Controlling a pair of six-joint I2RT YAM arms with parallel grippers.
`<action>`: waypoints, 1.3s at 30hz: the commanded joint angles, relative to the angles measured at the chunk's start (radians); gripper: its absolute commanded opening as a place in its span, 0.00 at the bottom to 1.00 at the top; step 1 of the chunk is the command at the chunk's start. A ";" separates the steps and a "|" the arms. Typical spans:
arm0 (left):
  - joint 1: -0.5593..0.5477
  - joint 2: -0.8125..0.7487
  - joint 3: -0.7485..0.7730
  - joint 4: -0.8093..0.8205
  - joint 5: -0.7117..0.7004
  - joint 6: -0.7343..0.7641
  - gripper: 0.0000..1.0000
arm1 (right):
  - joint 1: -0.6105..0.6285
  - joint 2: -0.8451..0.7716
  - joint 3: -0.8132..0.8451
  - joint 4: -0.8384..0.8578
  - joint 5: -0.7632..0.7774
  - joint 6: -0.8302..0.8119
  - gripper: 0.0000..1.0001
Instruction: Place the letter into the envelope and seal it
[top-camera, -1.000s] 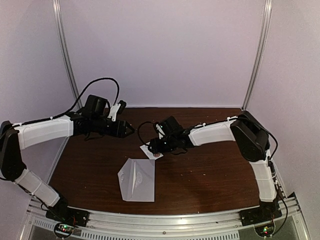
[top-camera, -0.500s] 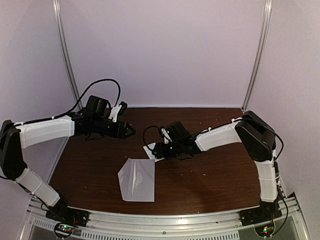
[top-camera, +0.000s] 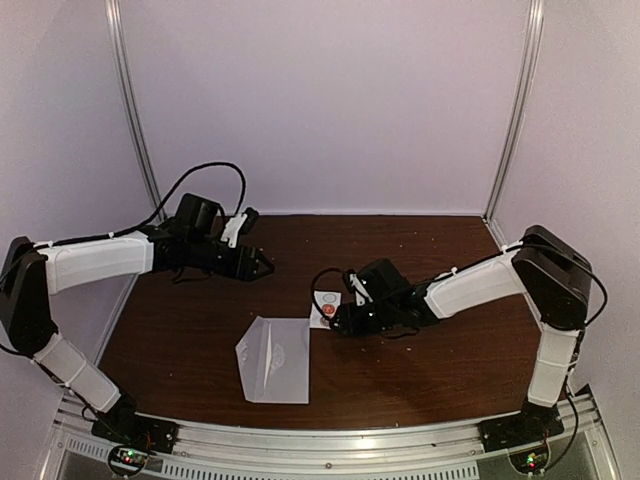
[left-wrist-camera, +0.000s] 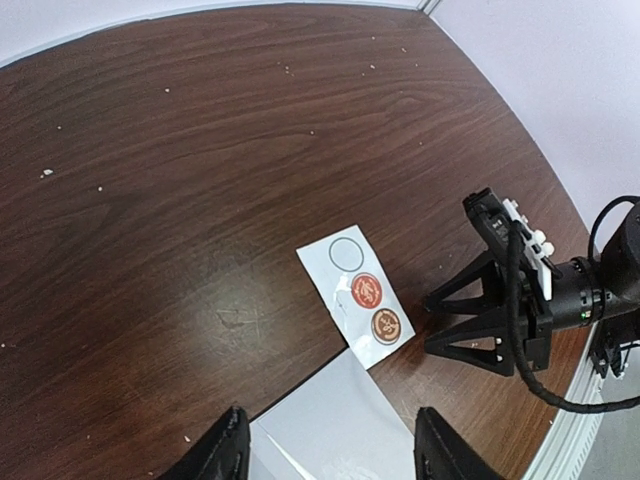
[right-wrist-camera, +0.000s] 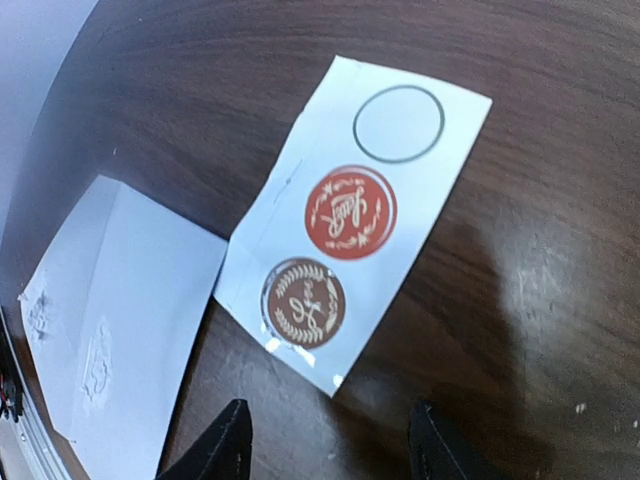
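Right gripper (right-wrist-camera: 330, 445) jaws partly apart, nothing held, low over the near end of a small white paper strip (right-wrist-camera: 350, 235) carrying one red round sticker, one brown one and an empty ring outline. Pale grey-white rectangular paper envelope (top-camera: 275, 360) lies flat on the dark brown wooden table (top-camera: 430, 370), just beside the strip, toward the near edge. Left gripper (left-wrist-camera: 330, 455) also partly open, empty, hovering well back from the envelope.

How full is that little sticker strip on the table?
Partly full. The sticker strip holds two round stickers, a red sticker and a brown sticker; the third circle is only an empty outline.
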 joint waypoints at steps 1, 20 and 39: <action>-0.011 0.020 0.010 0.055 0.032 -0.001 0.57 | 0.025 -0.051 -0.102 -0.109 0.034 0.036 0.53; -0.071 0.321 0.159 0.159 0.163 -0.159 0.56 | -0.098 -0.002 0.182 -0.192 -0.015 -0.069 0.54; -0.106 0.652 0.376 0.051 0.068 -0.147 0.41 | -0.169 0.178 0.264 -0.103 -0.135 0.042 0.50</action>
